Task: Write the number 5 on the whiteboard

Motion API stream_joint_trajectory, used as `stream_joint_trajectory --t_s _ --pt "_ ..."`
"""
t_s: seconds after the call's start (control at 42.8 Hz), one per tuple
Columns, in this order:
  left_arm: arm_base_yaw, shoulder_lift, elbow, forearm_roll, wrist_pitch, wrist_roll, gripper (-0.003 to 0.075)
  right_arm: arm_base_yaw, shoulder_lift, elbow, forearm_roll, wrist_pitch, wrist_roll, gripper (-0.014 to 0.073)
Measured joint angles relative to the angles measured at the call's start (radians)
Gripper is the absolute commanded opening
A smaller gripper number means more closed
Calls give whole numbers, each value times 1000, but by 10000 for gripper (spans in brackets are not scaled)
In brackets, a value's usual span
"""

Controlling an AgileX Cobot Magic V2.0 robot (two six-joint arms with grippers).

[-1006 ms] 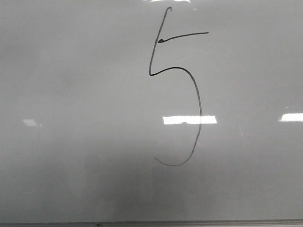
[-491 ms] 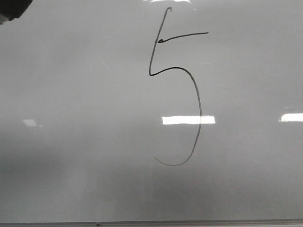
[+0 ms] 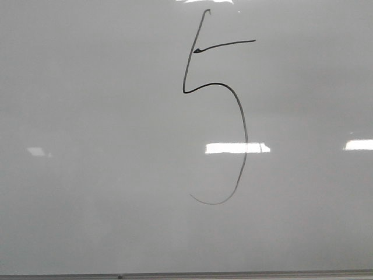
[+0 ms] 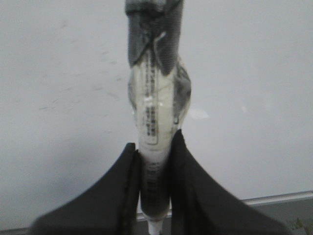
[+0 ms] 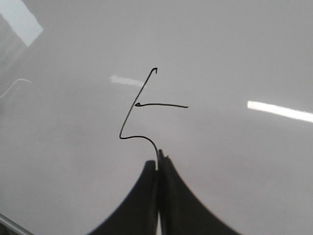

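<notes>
A thin black number 5 (image 3: 244, 134) is drawn on the glossy pale whiteboard (image 3: 93, 146), right of centre in the front view; no gripper shows there. In the left wrist view my left gripper (image 4: 153, 152) is shut on a pale marker (image 4: 154, 110) with a dark cap end, held over bare whiteboard (image 4: 58, 98). In the right wrist view my right gripper (image 5: 158, 164) is shut with nothing between its fingers. It hangs over the whiteboard (image 5: 234, 161), and the number 5 (image 5: 134, 115) shows above its tips, its belly hidden behind the fingers.
The board's dark grey edge strip (image 3: 186, 275) runs along the near side in the front view, and the same edge strip (image 4: 274, 199) shows in the left wrist view. Bright glare patches (image 3: 236, 148) lie across the surface.
Half a second ago a dark shape showed in the front view's top left corner; it is gone now. The drawn 5 is unchanged.
</notes>
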Motion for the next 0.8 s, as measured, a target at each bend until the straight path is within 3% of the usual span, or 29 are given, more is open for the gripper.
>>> stream_joint_trajectory --t_s 0.14,0.327,0.631,0.795 --pt "92 2 39 -38 -113 -1 -20 0 -54 32 4 -17 0 -70" --pt "119 78 42 -62 -273 -1 -20 0 -56 34 6 -21 2 -70" --pt "119 345 -33 -110 -349 8 -18 0 -56 34 6 -14 2 -70" --pt "119 378 -40 -154 -383 64 -17 0 -56 34 6 -10 2 -70"
